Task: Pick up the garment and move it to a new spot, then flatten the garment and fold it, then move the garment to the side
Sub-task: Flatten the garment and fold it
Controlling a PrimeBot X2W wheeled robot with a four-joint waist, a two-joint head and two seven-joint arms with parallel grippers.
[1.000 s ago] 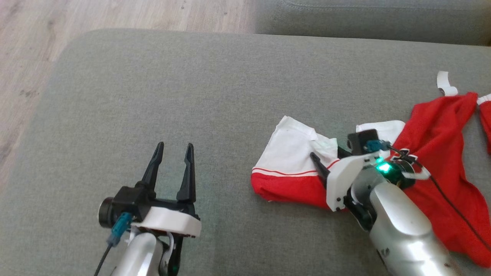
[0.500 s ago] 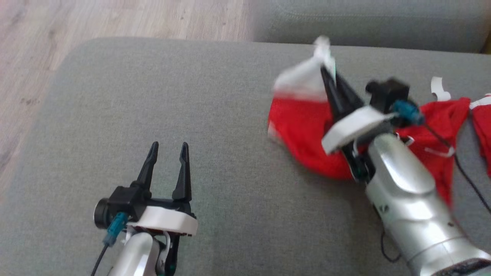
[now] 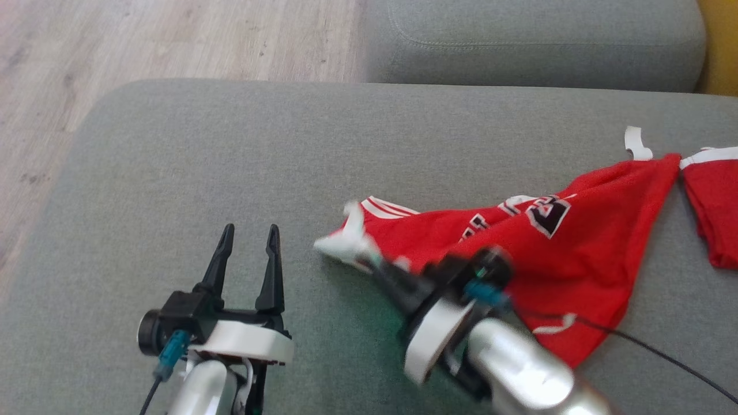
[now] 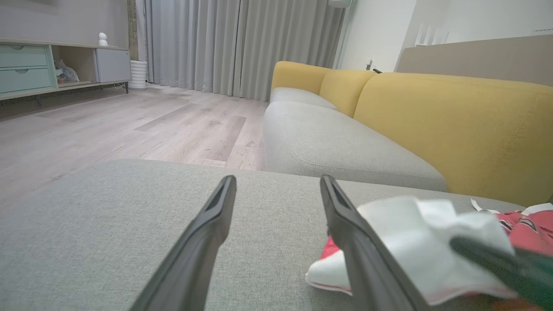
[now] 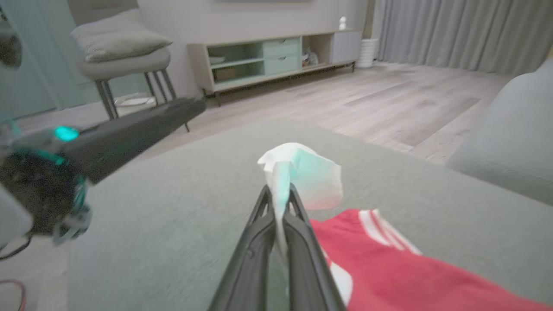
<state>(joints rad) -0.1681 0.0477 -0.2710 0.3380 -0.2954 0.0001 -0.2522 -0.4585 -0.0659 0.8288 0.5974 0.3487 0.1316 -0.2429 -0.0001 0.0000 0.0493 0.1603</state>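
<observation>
A red garment (image 3: pixel 519 242) with white trim and a black-and-white print lies stretched across the grey cushion (image 3: pixel 288 150), its far corner up at the right. My right gripper (image 3: pixel 369 259) is shut on the garment's white edge (image 5: pixel 302 172), which sticks up past the fingertips in the right wrist view. The red cloth (image 5: pixel 410 276) trails behind to the right there. My left gripper (image 3: pixel 248 239) stands open over bare cushion, left of the garment, with nothing between its fingers (image 4: pixel 207 229). The white edge (image 4: pixel 410 242) shows just right of those fingers.
A second red piece (image 3: pixel 715 207) lies at the cushion's right edge, with a white strip (image 3: pixel 634 144) near it. A grey sofa seat (image 3: pixel 530 40) and yellow backrest (image 4: pixel 453 125) stand beyond. Wood floor (image 3: pixel 115 46) lies to the left, and a chair (image 5: pixel 125 65) stands further off.
My right gripper has lifted the garment's white edge, swung it up and then pulled it left toward the left gripper, spreading the red cloth out. The head view has also shifted.
</observation>
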